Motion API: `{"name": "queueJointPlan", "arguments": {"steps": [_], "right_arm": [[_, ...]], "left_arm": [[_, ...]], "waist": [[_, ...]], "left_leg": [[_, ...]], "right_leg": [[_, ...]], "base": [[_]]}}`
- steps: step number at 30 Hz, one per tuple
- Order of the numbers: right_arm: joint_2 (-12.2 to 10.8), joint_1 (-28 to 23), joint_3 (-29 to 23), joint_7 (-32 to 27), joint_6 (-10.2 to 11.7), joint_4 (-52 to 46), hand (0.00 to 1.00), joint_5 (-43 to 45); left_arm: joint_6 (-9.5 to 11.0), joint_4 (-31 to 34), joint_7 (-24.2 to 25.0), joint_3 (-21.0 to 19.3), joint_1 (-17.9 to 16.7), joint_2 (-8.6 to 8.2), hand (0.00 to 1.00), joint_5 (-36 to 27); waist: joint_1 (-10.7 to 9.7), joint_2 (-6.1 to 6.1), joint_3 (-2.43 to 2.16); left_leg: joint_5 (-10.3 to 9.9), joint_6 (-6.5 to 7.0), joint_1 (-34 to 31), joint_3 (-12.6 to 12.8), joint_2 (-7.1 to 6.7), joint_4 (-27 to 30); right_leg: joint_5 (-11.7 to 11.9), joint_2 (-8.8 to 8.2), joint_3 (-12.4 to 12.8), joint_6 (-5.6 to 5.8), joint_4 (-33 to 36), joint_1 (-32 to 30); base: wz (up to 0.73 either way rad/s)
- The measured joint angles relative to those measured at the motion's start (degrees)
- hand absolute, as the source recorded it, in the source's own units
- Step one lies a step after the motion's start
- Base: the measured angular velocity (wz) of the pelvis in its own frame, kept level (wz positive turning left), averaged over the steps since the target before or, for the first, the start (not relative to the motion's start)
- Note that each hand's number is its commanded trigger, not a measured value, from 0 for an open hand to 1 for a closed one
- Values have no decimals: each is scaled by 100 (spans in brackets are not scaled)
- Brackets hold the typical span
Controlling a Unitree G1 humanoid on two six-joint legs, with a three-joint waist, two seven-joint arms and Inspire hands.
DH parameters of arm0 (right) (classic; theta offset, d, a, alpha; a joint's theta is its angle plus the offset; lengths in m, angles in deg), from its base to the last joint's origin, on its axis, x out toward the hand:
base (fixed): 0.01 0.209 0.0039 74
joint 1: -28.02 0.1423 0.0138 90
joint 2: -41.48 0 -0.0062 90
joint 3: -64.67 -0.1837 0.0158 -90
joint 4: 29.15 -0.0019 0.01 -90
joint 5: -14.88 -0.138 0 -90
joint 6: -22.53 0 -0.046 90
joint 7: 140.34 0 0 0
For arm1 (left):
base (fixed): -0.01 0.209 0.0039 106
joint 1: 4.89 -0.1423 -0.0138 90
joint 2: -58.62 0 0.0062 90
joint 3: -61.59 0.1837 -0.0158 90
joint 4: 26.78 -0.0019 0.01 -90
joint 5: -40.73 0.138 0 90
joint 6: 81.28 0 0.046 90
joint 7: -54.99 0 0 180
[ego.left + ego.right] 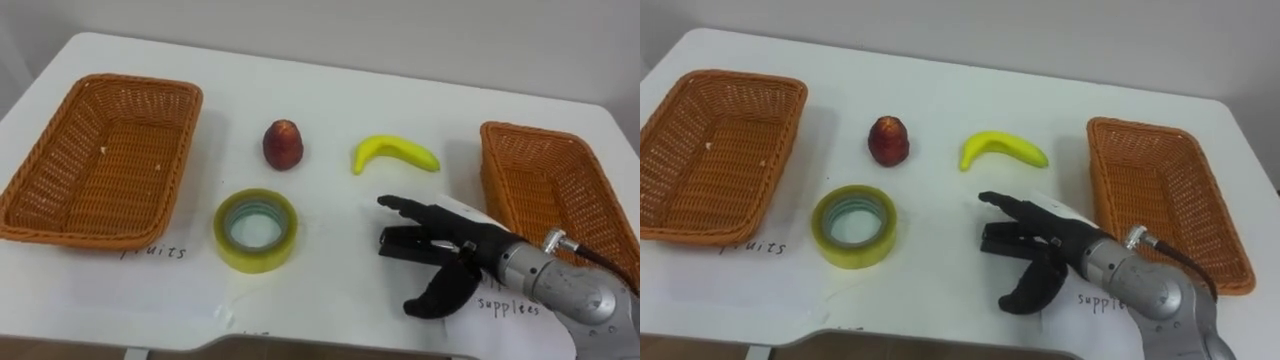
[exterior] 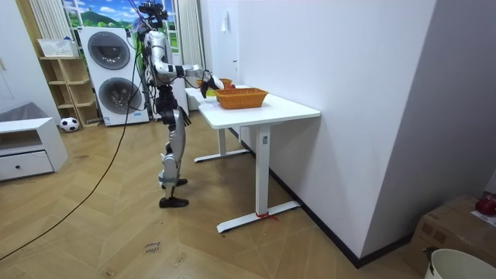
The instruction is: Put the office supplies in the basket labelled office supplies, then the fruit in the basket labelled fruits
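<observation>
Right robot hand (image 1: 452, 246) hovers wide and empty over the surface (image 1: 330, 90), probably lining up for the black stapler between its fingers and thumb; apple (image 1: 283, 145) and tape (image 1: 257, 229) wait farther left, fruit basket (image 1: 50, 190) unfilled.

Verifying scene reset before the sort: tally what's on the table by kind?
Fruit: 2 (red fruit, yellow banana)
Office supplies: 2 (yellow-green tape roll, black stapler)
Baskets: 2 (left orange wicker basket, right orange wicker basket)
Total: 6
</observation>
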Motion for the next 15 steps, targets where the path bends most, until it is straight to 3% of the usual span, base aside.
{"name": "queueJointPlan", "arguments": {"steps": [15], "right_arm": [[-5,1,-59,-637,4,456,0,866]], "left_arm": [[-49,-47,-83,-39,-15,1,0,6]], "waist": [[-21,-10,-2]], "left_leg": [[-1,0,-7,13,-1,6]], "right_leg": [[1,-1,15,-1,8,-15]], "base": [[0]]}}
